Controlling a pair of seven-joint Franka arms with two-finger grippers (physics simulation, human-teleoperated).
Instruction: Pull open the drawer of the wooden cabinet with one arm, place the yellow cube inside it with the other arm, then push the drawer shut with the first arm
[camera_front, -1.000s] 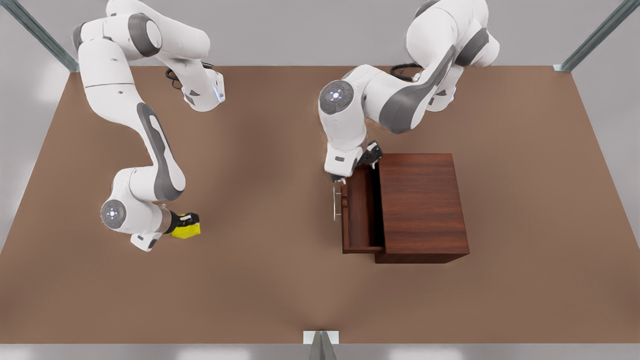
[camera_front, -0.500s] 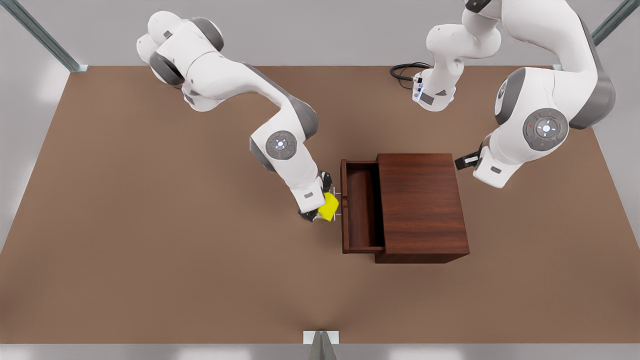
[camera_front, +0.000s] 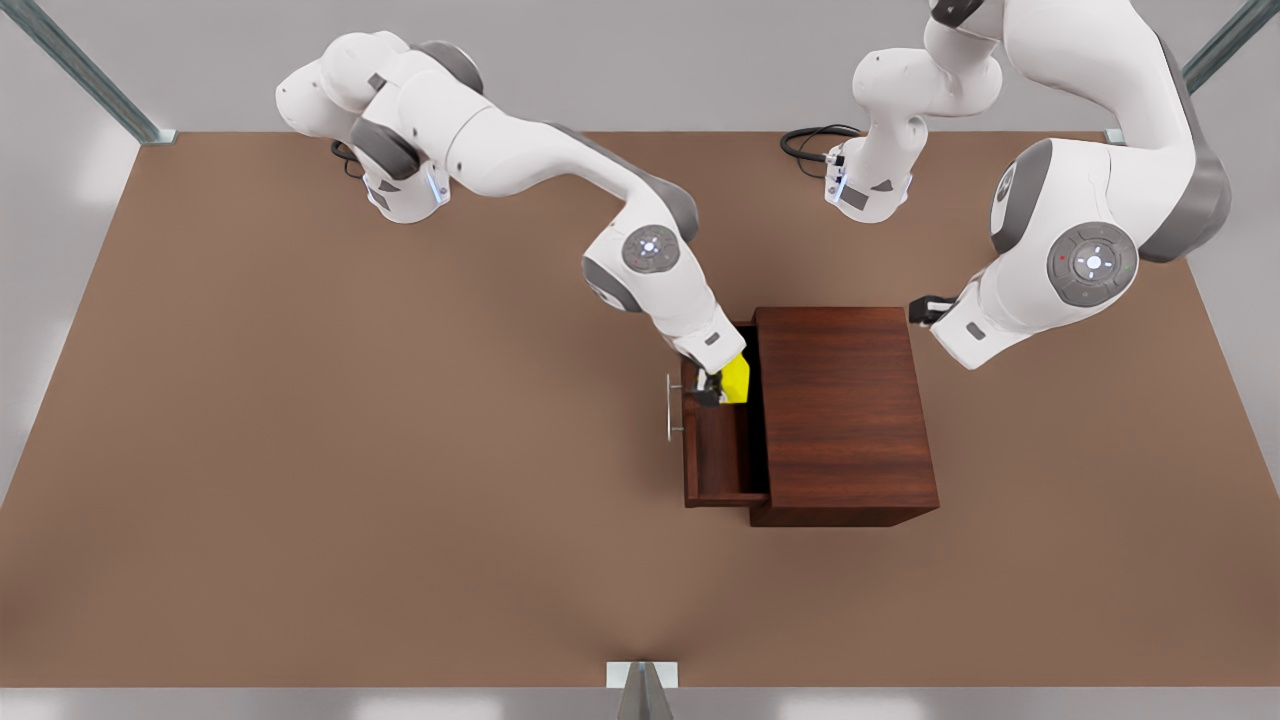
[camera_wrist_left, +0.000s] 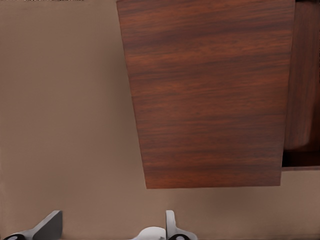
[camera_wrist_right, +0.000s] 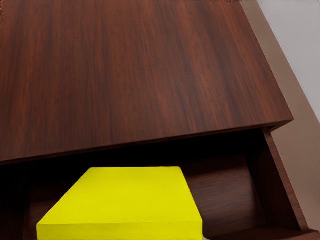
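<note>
The table (camera_front: 400, 500) nearest the camera carries nothing that has moved. The drawer (camera_front: 718, 450) stands pulled out of the wooden cabinet (camera_front: 845, 410) toward the front view's left, by the same amount as half a second ago, with its silver bar handle (camera_front: 669, 408) free of any gripper. The change is in the carrying arm. Half a second ago the right gripper (camera_front: 712, 390) held the yellow cube (camera_front: 737, 378) outside the drawer front, just beside the handle. It has now crossed the front panel, and the cube hangs over the drawer's far half, close against the cabinet's front edge. The right gripper is clenched on the cube, its black fingers against the cube's side. The right wrist view confirms the placement: the cube (camera_wrist_right: 125, 205) sits over the drawer cavity (camera_wrist_right: 225, 195), below the overhanging cabinet top (camera_wrist_right: 125, 75). Judged from this, transport is finished; lowering and release remain. Farther back, the left gripper (camera_front: 925, 308) waits just beside the cabinet's far corner on the front view's right, almost where it was. Its fingers (camera_wrist_left: 50, 225) are spread apart and grasp nothing. That arm will have to come round to the drawer front for the closing push.
</note>
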